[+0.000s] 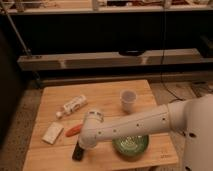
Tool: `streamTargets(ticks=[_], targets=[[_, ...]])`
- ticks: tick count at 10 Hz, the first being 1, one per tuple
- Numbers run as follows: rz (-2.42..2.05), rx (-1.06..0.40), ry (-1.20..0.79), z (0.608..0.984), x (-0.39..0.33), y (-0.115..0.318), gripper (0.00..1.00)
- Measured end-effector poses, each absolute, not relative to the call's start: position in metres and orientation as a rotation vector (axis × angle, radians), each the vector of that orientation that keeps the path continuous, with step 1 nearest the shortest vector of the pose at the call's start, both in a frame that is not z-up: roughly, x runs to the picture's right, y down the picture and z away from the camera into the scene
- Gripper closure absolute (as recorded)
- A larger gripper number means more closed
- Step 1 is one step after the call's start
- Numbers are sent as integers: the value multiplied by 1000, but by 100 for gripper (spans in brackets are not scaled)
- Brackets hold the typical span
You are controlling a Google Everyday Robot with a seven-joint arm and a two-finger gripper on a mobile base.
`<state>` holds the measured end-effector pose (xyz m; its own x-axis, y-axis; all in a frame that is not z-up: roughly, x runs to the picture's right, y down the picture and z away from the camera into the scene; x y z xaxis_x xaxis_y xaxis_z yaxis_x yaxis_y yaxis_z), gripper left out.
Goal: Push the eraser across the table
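Only one cam view, looking down on the tabletop (150,90) from the robot's side. Arm reaches in from the right, w/ the hand (83,145) low over the near-left part of the planks; its fingers are shut tight and hold nothing, so it works as a blunt pusher. Eraser (78,152) lies right at the hand, poking out just below and left of it, near the front edge; looks touching or nearly so, can't tell exactly since the wrist covers its upper end. Step in hand, as I judge it: slide the eraser over the wood. To do it well, keep the hand low enough to bear on the block's side, not ride over it, push slow and straight thru its middle so it doesn't spin off, and aim along the planks toward free wood. Watch the carrot piece (73,130) just beyond, the white block (52,133) further left, the bottle (74,105) behind, and the green bowl (131,145) to the right; cup (128,100) is well apart.
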<state>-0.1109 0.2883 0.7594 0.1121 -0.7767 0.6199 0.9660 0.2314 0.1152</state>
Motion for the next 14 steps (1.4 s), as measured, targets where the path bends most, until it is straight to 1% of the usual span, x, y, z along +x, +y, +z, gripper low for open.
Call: streamTargets(ticks=[8, 11, 14], targets=[[-1428, -341, -717, 769, -161, 286, 100], [-1479, -336, -748, 769, -184, 289, 100], [-1497, -337, -770, 767, -193, 293, 100]])
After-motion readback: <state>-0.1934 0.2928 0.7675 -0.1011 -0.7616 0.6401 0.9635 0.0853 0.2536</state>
